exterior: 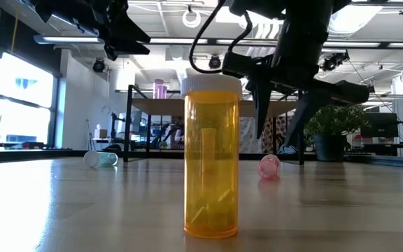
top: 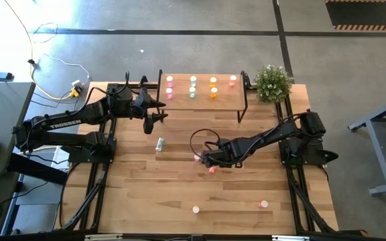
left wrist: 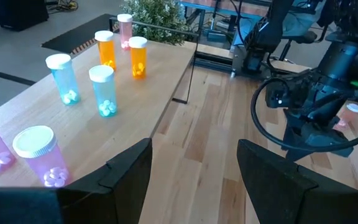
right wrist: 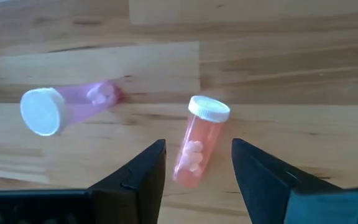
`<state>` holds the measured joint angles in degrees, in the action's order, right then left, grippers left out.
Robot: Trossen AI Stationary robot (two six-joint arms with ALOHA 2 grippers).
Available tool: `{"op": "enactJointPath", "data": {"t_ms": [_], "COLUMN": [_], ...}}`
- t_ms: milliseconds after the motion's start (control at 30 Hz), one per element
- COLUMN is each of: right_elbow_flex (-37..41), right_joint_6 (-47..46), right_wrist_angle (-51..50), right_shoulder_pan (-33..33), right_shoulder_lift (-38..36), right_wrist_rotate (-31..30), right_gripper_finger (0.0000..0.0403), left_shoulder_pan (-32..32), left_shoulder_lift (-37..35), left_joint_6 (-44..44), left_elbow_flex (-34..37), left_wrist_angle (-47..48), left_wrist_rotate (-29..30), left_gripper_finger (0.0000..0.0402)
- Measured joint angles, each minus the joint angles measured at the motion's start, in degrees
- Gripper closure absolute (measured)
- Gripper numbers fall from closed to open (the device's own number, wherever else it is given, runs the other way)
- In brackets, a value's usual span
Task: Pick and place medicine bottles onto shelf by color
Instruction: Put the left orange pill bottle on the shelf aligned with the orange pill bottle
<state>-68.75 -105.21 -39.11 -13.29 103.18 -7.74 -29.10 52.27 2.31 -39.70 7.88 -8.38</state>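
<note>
Between right gripper point(right wrist: 194, 171) fingers: red-pink bottle point(right wrist: 197, 144)

Between the matt black plastic fingers of my right pincer point(right wrist: 197, 177) lies a glossy, see-through red-pink plastic pill bottle point(right wrist: 196, 147) with a ribbed white plastic cap. Beside it lies a translucent pink plastic bottle point(right wrist: 73, 108) with a smooth white cap. Under both runs the smooth, satin-finished plank wood tabletop point(right wrist: 291, 74). Beside my left pincer point(left wrist: 194, 177), the small light-wood shelf board point(left wrist: 104, 134) looks matt, on thin black metal legs.
</note>
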Motion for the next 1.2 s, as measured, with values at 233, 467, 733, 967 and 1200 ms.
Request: {"op": "enactJointPath", "data": {"t_ms": [233, 467, 733, 967, 1200], "right_elbow_flex": [0.00, 0.00, 0.00, 0.00, -0.02], "right_joint_6": [0.00, -0.79, -2.18, -2.53, -1.28], "right_wrist_angle": [0.97, 1.62, 2.45, 2.29, 2.12], "right_shoulder_pan": [0.16, 0.16, 0.16, 0.23, 0.25], "right_shoulder_lift": [2.28, 4.77, 6.37, 6.38, 6.38], "right_wrist_rotate": [0.35, 1.78, 1.78, 1.76, 1.69], "right_gripper_finger": [0.0219, 0.0219, 0.0232, 0.0280, 0.0313], "left_shoulder_pan": [-0.02, -0.02, 0.00, -0.01, -0.02], "left_shoulder_lift": [0.00, 0.00, 0.00, 0.00, 0.00], "left_joint_6": [0.00, 0.00, 0.00, 0.00, 0.00], "left_elbow_flex": [-0.02, -0.02, -0.02, -0.02, -0.02], "left_wrist_angle": [-0.15, -0.13, -0.08, 0.02, 0.02], "left_wrist_rotate": [0.00, 0.00, 0.00, 0.00, 0.00], "left_gripper_finger": [0.0177, 0.0177, 0.0177, 0.0177, 0.0177]}}
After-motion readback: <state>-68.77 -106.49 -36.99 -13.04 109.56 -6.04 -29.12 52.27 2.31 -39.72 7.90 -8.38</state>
